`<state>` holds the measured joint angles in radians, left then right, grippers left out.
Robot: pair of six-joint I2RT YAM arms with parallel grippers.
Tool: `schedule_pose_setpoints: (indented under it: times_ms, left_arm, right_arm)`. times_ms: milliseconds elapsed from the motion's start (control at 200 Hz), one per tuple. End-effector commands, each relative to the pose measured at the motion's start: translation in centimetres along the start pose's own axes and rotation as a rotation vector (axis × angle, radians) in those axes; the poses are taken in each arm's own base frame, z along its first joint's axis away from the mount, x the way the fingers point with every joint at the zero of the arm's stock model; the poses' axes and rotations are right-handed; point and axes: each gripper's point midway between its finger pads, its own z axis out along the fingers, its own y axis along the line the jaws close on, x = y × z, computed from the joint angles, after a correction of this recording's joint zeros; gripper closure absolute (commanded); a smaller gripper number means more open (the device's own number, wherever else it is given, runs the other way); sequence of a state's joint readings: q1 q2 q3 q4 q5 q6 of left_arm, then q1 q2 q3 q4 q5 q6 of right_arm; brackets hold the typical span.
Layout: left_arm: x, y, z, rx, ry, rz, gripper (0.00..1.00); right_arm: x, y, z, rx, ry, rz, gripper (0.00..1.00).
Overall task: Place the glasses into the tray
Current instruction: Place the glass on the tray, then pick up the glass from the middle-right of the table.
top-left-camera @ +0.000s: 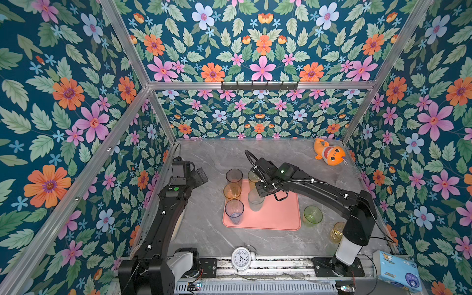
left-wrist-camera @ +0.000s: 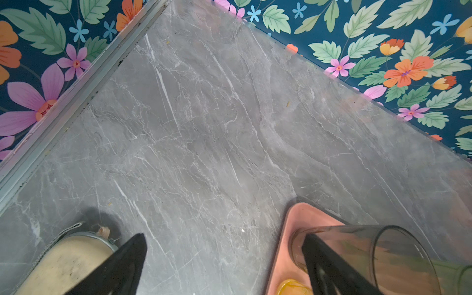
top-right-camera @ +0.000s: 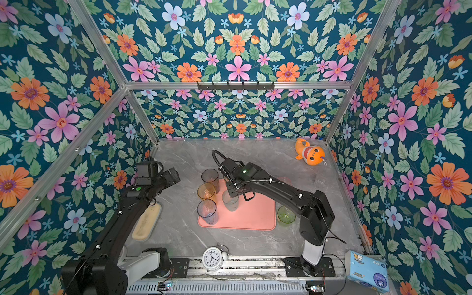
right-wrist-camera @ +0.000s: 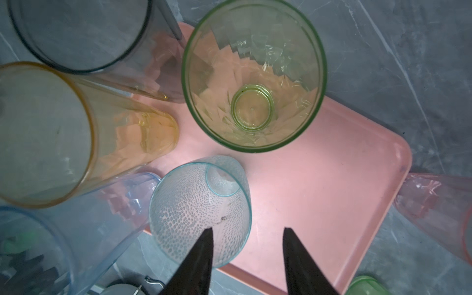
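- Right gripper (right-wrist-camera: 247,229): jaws parted, clamping nothing. One finger is over the mouth of the upright teal glass (right-wrist-camera: 199,217), the other over bare tray (right-wrist-camera: 332,178).
- Left gripper (left-wrist-camera: 224,236): wide open, empty, beside the tray's far left corner.
- Likely next: the short green glass (top-left-camera: 312,215), upright, just off the tray's right edge. The right arm is nearer.
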<state>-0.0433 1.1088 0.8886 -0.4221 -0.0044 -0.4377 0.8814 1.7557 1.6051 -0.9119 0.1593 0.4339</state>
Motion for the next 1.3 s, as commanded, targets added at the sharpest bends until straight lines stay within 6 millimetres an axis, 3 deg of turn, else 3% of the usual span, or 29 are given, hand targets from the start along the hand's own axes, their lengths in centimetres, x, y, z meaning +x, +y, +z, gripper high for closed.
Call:
schedule_pose_setpoints:
  times_ms: [0, 135, 160, 340, 625, 970, 1295]
  left_arm:
    - [-0.1, 0.2, 0.0, -0.009, -0.005, 0.003, 0.02]
    - [-0.3, 0.1, 0.0, -0.008, -0.008, 0.003, 0.02]
    - [-0.4, 0.1, -0.1, -0.006, -0.009, 0.002, 0.02]
    - [-0.5, -0.1, -0.1, 0.004, -0.013, -0.004, 0.02]
    - [-0.5, -0.4, -0.1, 0.020, -0.014, -0.012, 0.02]
    - [-0.7, -0.6, 0.1, 0.027, -0.009, -0.010, 0.02]
    - [-0.3, -0.7, 0.3, 0.035, -0.002, -0.010, 0.02]
  right_arm:
    - [-0.1, -0.2, -1.5, -0.008, -0.022, 0.005, 0.53]
    - [-0.5, -0.9, -3.1, 0.000, -0.066, -0.007, 0.52]
    - [-0.9, -1.1, -4.7, -0.010, -0.106, -0.004, 0.52]
    - [-2.1, -3.0, -7.3, 0.063, -0.220, -0.059, 0.51]
    - [-4.7, -7.9, -10.6, 0.174, -0.351, -0.013, 0.49]
    - [-6.1, -16.1, -11.3, 0.326, -0.377, 0.124, 0.44]
    - [-4.4, -25.0, -10.8, 0.327, -0.342, 0.460, 0.41]
